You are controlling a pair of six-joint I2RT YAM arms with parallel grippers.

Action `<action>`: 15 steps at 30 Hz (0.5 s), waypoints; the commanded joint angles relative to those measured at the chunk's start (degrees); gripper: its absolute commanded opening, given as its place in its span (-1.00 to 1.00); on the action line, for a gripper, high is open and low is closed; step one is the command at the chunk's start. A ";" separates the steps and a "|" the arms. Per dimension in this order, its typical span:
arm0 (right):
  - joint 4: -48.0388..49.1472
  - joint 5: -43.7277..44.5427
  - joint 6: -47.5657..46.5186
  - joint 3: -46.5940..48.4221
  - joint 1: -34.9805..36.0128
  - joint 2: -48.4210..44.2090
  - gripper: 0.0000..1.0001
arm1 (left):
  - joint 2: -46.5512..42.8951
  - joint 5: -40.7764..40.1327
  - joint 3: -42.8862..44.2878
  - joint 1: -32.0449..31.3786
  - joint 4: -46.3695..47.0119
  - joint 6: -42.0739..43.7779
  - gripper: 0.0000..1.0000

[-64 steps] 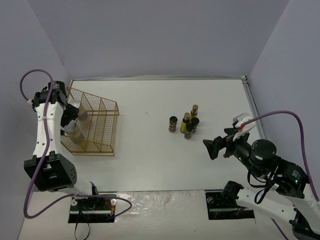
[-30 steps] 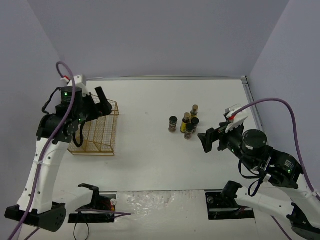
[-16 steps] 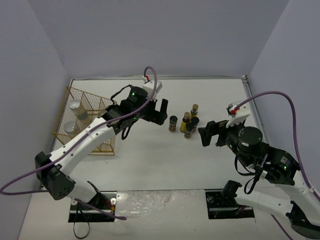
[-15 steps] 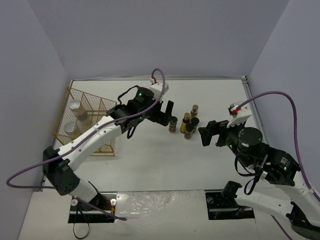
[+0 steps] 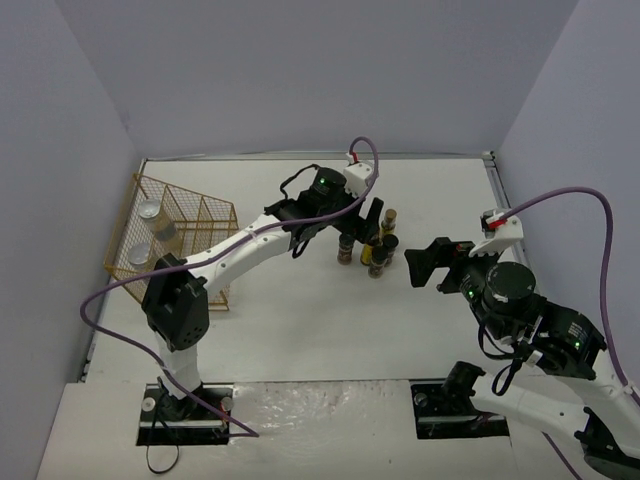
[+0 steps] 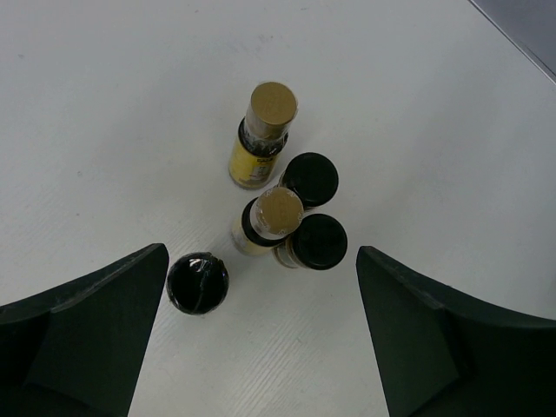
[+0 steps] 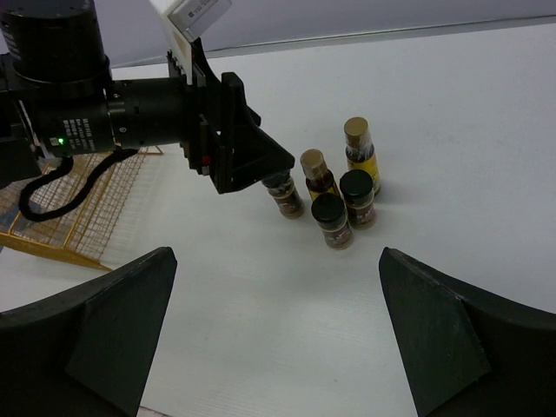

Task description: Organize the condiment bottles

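Observation:
Five condiment bottles stand mid-table: a lone black-capped jar point(image 5: 346, 250) point(image 6: 197, 282), a slim yellow one with a tan cap point(image 5: 388, 220) point(image 6: 263, 135), another slim tan-capped one point(image 6: 272, 217), and two black-capped jars point(image 6: 310, 178) point(image 6: 319, 241). Two white silver-capped bottles point(image 5: 150, 210) point(image 5: 140, 258) lie in the gold rack. My left gripper point(image 5: 362, 222) point(image 6: 261, 269) is open and empty, hovering above the cluster. My right gripper point(image 5: 430, 262) point(image 7: 276, 254) is open and empty, to the right of the cluster point(image 7: 331, 217).
The gold wire rack point(image 5: 205, 262) stands at the left edge of the table and shows in the right wrist view point(image 7: 78, 208). The left arm point(image 5: 260, 240) stretches across from the rack side. Grey walls enclose the table.
My left arm has swung from the rack on the left across to above the bottle cluster. My right gripper has drawn back slightly to the right.

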 commanded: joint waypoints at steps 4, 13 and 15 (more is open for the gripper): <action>3.57 3.30 3.65 -1.09 -0.11 -1.56 1.00 | 3.48 -1.29 7.28 -3.27 2.79 3.44 0.51; 3.57 4.04 4.14 -1.75 -0.11 -3.46 1.00 | 6.55 -6.69 9.05 -4.36 1.59 4.24 0.22; 3.57 4.08 4.24 -2.01 -0.11 -3.87 1.00 | 7.07 -7.55 9.01 -4.47 1.68 4.24 0.20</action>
